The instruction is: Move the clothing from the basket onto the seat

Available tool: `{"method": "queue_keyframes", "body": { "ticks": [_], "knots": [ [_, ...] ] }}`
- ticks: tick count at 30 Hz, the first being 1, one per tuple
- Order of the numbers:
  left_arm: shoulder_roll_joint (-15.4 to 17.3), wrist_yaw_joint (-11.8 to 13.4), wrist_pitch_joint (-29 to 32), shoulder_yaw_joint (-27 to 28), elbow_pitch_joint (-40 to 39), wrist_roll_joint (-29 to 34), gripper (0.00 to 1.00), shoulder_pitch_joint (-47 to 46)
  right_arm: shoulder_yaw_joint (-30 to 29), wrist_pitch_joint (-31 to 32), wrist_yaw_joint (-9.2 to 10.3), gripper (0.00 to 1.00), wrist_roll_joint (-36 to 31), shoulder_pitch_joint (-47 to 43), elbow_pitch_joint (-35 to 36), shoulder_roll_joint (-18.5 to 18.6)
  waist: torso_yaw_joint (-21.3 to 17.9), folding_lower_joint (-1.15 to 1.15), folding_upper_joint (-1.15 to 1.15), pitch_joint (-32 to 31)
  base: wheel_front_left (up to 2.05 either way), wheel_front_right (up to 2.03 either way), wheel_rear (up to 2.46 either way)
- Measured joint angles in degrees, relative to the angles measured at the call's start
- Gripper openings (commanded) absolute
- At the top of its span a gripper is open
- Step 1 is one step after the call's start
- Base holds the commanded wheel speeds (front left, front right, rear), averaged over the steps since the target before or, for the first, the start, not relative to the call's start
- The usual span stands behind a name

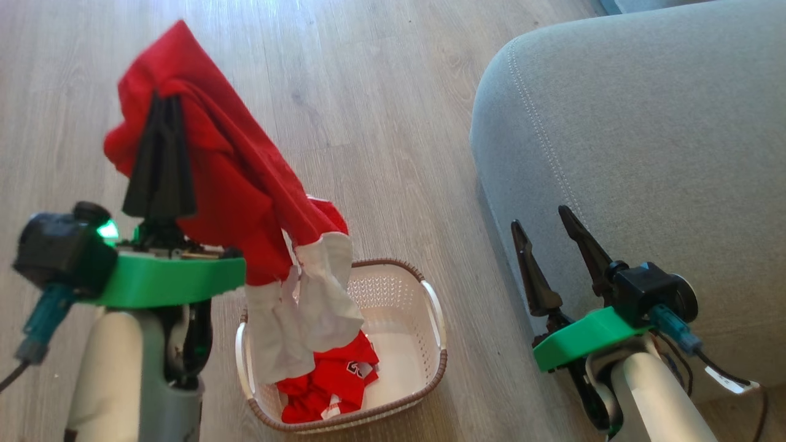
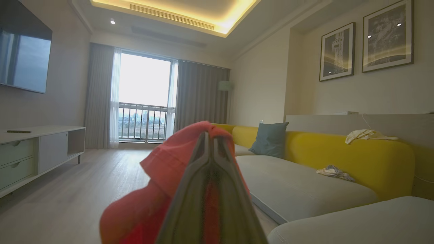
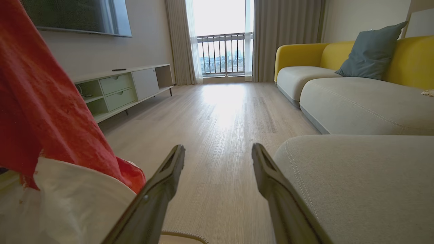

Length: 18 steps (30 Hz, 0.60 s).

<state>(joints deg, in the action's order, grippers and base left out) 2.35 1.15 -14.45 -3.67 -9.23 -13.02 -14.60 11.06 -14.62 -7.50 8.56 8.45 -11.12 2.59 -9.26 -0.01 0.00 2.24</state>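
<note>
The left gripper has its 2 fingers pinched shut on a red garment, white cuffs dangling above the basket, where more clothing lies. It looks light, limp and likely to snag, so a bunched fold seems the best hold. The right gripper hangs spread and empty beside the seat, whose rounded edge has open floor in front.

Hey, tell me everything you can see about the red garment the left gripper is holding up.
The red garment is soft, crumpled fabric with two white cuffs. The shut left gripper pinches it near its top, fabric bunched around the dark fingers. It hangs in the air, draping downward, cuffs dangling over the basket, where more red clothing lies.
</note>
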Motion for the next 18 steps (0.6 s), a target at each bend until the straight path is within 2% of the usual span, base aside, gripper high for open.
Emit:
{"method": "queue_keyframes", "body": {
  "ticks": [8,18],
  "knots": [
    [0.0,-0.2,-0.3,-1.7,-5.8,-1.2,0.00,-3.0,0.4,0.0,0.00,1.00,0.1,0.0,0.2,0.0,0.0,0.00,0.00,0.0,0.00,0.00,0.00],
    [0.0,-4.6,-0.3,-7.8,-7.6,-3.1,0.00,-3.0,1.2,0.0,0.00,1.00,0.1,0.0,1.2,0.1,0.1,0.00,0.00,0.0,0.00,0.00,0.00]
  ]
}}
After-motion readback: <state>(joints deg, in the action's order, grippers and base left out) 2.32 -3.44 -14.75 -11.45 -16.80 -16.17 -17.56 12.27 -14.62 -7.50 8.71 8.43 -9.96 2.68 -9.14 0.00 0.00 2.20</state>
